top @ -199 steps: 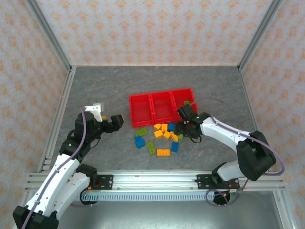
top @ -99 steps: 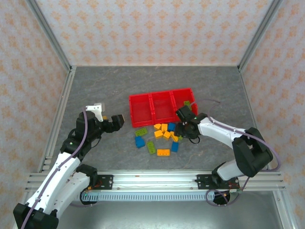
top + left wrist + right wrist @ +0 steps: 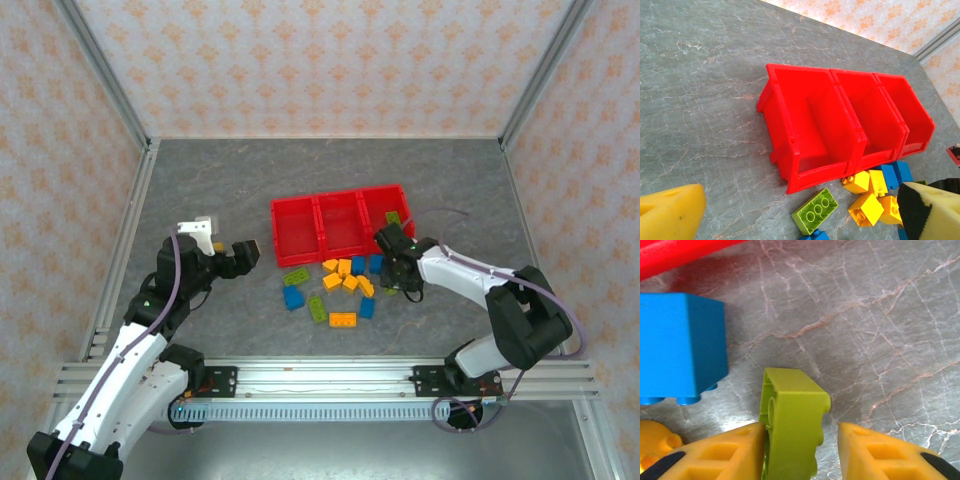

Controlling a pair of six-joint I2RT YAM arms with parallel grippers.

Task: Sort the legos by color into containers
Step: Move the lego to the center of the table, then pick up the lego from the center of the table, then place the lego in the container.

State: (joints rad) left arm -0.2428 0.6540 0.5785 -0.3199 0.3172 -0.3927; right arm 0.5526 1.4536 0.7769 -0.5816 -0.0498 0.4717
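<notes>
Lego, green (image 3: 792,425), lies on its side just before the bins (image 3: 300,225), between the right gripper's (image 3: 802,450) parted fingers. One pad touches; the other seems just clear. An off-centre squeeze could spin it into the blue lego (image 3: 680,350). Bare floor lies rightward. The left gripper (image 3: 800,212) gapes, left of the bins.

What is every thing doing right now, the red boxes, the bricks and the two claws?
Left bin: empty.
Middle bin: empty.
Right bin: holds one green brick.
Loose legos: scattered before the bins, unsorted.
Lime brick: on its side.
Left gripper: open, empty.
Right gripper: open, straddling the lime brick.
</notes>
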